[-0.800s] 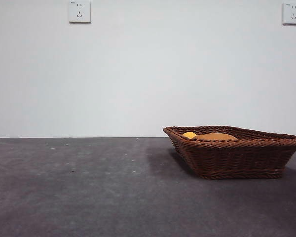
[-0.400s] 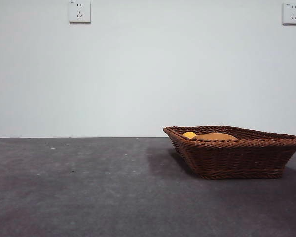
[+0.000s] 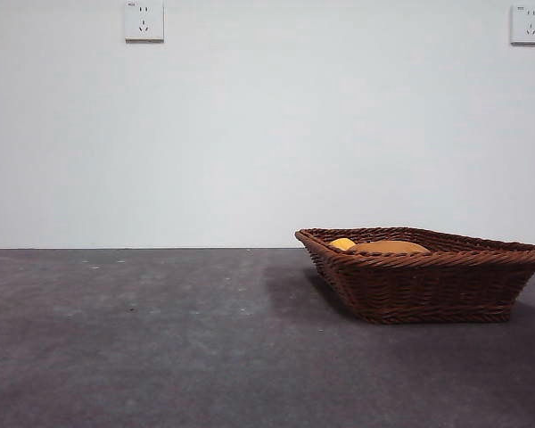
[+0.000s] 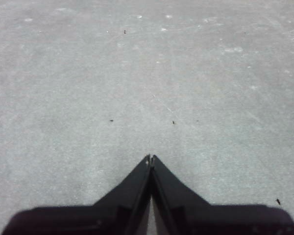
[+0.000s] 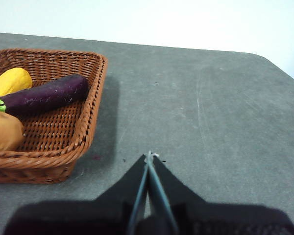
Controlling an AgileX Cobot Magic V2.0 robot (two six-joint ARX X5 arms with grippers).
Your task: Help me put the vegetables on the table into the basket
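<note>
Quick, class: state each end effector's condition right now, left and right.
Left end effector: closed, empty, above the dark grey matte table.
Right end effector: closed, empty.

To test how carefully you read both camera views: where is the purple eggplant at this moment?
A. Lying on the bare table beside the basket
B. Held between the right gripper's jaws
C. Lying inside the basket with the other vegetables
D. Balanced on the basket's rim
C: the right wrist view shows the eggplant lying inside the basket beside the yellow vegetable and the potato.
</note>
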